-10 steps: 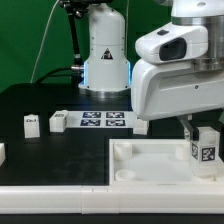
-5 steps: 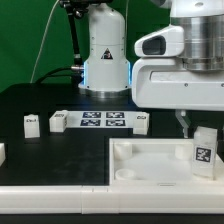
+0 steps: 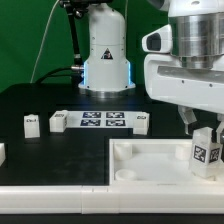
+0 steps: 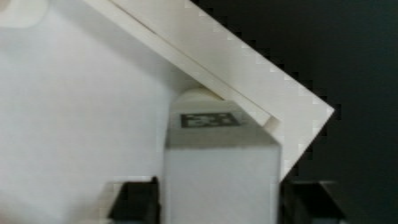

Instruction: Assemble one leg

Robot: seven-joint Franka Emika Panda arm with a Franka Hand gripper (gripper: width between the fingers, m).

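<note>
- Black table top (image 3: 60, 155), green backdrop behind it.
- At the exterior view's left edge: a white part (image 3: 2, 152), cut off by the frame, so its shape cannot be told.
- Far left on the table: a small white tagged block (image 3: 31, 123) and a second small white tagged block (image 3: 59, 120) just right of it, the two apart.
- Centre, far side: the flat white marker board (image 3: 103, 120) lies on the table. A third small white block (image 3: 141, 122) sits just beside its right end.
- Behind the board: the white robot base (image 3: 105, 55).
- Near side, centre to right: the large white square tray (image 3: 150, 172) with raised corners lies flat.
- Right: the leg (image 3: 206, 150), a small white rectangular plastic block with a black-and-white code tag, stands upright over the tray's right part. Whether its lower end touches the tray floor cannot be told.
- The gripper (image 3: 204, 128) comes down from above and pinches the leg at its upper end.
- Wrist view: the leg (image 4: 222, 165) sits between the two dark finger pads (image 4: 134, 198), tag facing the camera, with a raised tray corner (image 4: 267, 85) beside its far end.
</note>
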